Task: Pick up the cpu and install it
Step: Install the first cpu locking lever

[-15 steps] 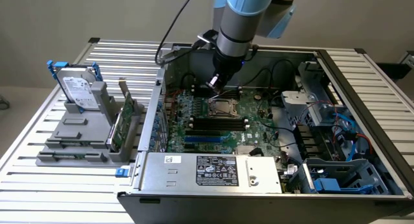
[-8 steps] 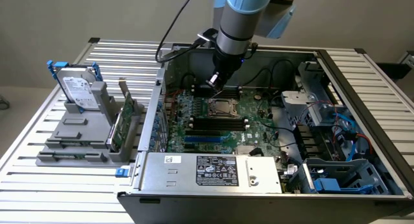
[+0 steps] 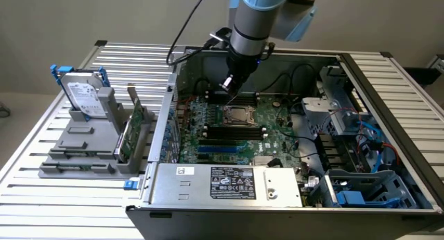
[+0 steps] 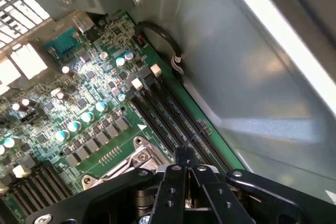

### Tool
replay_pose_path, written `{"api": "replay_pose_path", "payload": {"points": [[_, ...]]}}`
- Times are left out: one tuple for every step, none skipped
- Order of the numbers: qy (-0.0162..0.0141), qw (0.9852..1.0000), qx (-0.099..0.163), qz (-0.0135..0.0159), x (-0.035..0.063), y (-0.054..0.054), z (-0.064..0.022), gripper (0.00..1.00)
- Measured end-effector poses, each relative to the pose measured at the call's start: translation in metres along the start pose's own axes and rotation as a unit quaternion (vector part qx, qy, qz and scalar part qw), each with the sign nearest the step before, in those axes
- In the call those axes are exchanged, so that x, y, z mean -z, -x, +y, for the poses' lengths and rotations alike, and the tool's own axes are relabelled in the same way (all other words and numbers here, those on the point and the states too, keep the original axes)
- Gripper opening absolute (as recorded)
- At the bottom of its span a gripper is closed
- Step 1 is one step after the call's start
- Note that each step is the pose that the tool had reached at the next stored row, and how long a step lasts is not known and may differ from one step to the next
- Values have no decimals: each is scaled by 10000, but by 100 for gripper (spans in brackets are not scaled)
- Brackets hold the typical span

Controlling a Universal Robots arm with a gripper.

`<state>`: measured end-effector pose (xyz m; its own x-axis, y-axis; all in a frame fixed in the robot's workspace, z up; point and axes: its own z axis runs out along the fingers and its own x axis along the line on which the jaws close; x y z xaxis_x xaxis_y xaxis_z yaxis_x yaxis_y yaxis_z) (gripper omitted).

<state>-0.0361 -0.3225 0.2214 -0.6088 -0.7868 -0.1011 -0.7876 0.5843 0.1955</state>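
- gripper (image 3: 232,93) closed, apparently empty
- cpu (image 3: 239,115) in socket (image 3: 225,116), just beneath the tips (square, so no long axis)

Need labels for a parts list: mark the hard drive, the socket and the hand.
hard drive (image 3: 85,97): exterior view, its white label.
socket (image 3: 237,115): exterior view, its middle.
hand (image 3: 227,85): exterior view, between its fingertips.

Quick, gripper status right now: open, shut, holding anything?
Gripper: fingers shut, poised close above the socket; nothing is pinched between them.
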Motion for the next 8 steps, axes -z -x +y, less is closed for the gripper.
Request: {"api": "replay_pose_path", "payload": {"points": [[0,10000,0,0,18,-12,22,11],[0,10000,0,-1,31,-27,47,11],[0,10000,0,0,40,-45,74,11],[0,10000,0,0,45,-63,100,11],[0,10000,0,-1,45,-78,120,11],[-1,10000,0,-2,44,-85,130,11],[-2,10000,1,-2,44,-86,132,11],[-8,10000,1,1,45,-87,132,11]]}}
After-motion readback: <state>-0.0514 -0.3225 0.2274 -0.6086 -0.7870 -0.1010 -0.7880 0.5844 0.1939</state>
